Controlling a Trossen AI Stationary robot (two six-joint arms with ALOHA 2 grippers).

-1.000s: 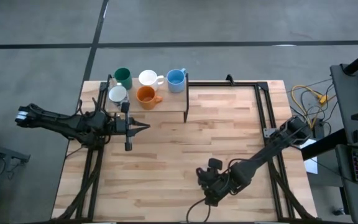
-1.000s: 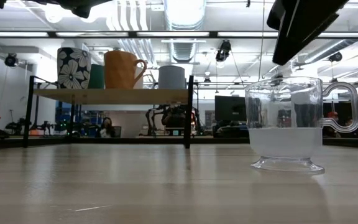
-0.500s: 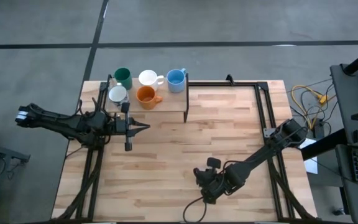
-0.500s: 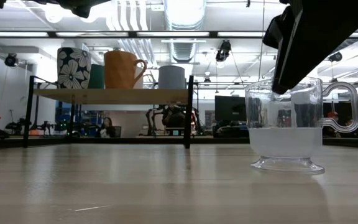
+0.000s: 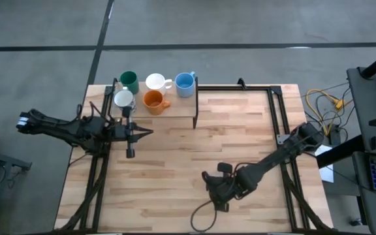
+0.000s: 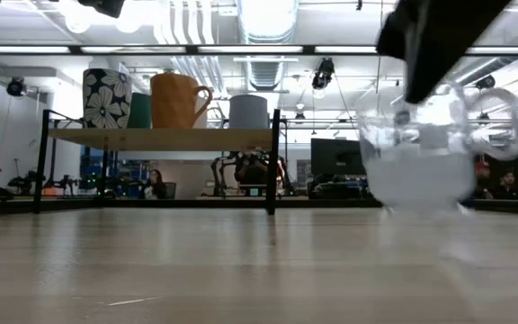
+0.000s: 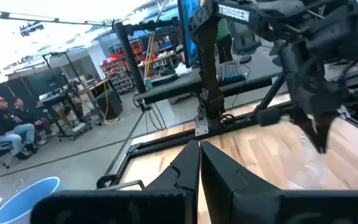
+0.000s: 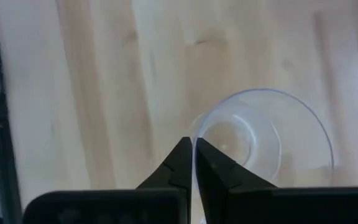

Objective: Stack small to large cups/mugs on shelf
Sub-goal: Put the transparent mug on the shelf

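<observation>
My right gripper (image 8: 192,149) is pinched shut on the near rim of the clear see-through cup (image 8: 272,134), one finger inside the wall and one outside; the bowl of the cup lies just ahead of my fingertips. From table height the clear cup (image 6: 421,162) hangs tilted beneath me, its foot off the tabletop (image 6: 196,261). My left gripper (image 5: 150,132) is closed on nothing, poised just short of the shelf (image 5: 178,104). On that shelf, well beyond my right gripper, stand the dark green cup (image 5: 129,81), white cup (image 5: 155,81), light blue cup (image 5: 185,82), orange cup (image 5: 153,100) and a flower-patterned cup (image 6: 107,97).
</observation>
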